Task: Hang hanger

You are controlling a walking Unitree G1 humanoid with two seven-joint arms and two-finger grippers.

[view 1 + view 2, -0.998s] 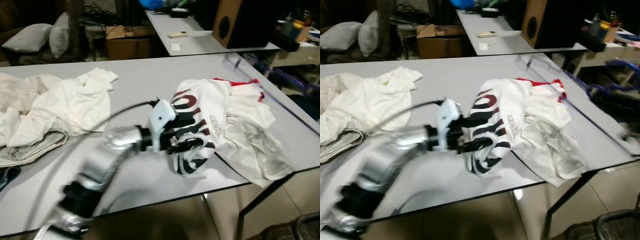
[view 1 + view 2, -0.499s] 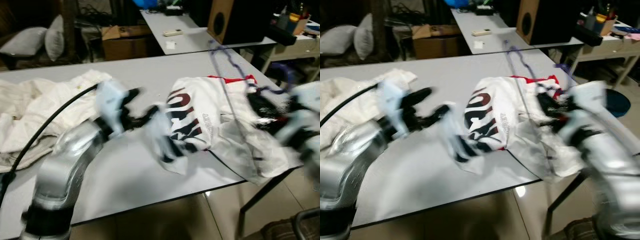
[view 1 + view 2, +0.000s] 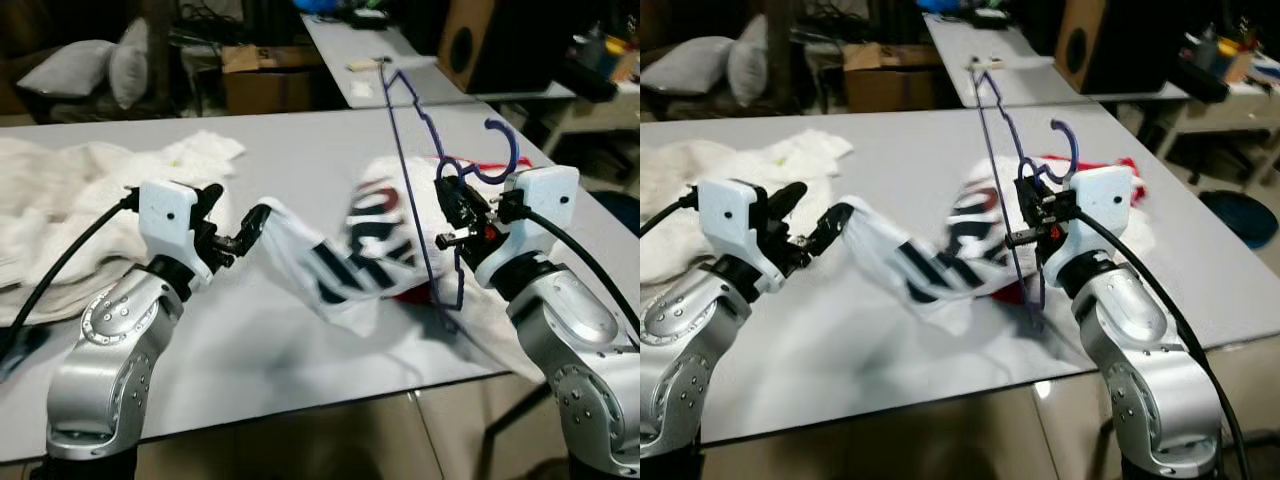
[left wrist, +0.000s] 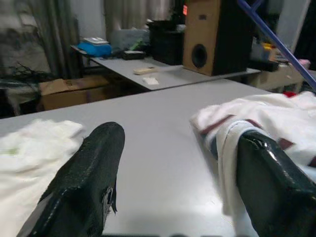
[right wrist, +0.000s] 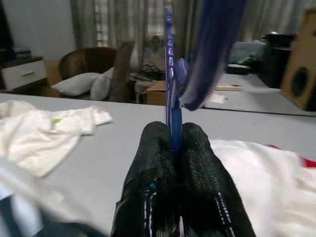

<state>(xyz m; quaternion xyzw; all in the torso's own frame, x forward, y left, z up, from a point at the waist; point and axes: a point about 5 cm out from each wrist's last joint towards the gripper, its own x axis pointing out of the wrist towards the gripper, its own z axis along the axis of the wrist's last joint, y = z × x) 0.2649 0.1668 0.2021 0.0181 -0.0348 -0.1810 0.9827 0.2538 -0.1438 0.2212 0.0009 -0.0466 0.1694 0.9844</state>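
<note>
A blue wire hanger [image 3: 402, 150] stands upright over the table, its hook [image 3: 500, 152] toward the right. My right gripper [image 3: 452, 205] is shut on the hanger's wire, and the pinch is plain in the right wrist view [image 5: 173, 143]. A white shirt [image 3: 370, 250] with black and red lettering lies on the grey table [image 3: 290, 140] beside the hanger. One edge of the shirt is stretched up to my left gripper [image 3: 238, 210]. That gripper is open, its fingers wide apart [image 4: 177, 168], and the cloth [image 4: 232, 143] hangs over one finger.
A heap of white clothes [image 3: 60, 200] covers the table's left side. Behind it stand a second table [image 3: 400, 70], a brown speaker [image 3: 500, 45], a cardboard box [image 3: 260, 75] and pillows [image 3: 90, 70]. The table's front edge runs just below both arms.
My left arm has drawn back to the left, pulling the shirt's edge with it. My right arm has come in from the right with the hanger upright. The camera has shifted too.
</note>
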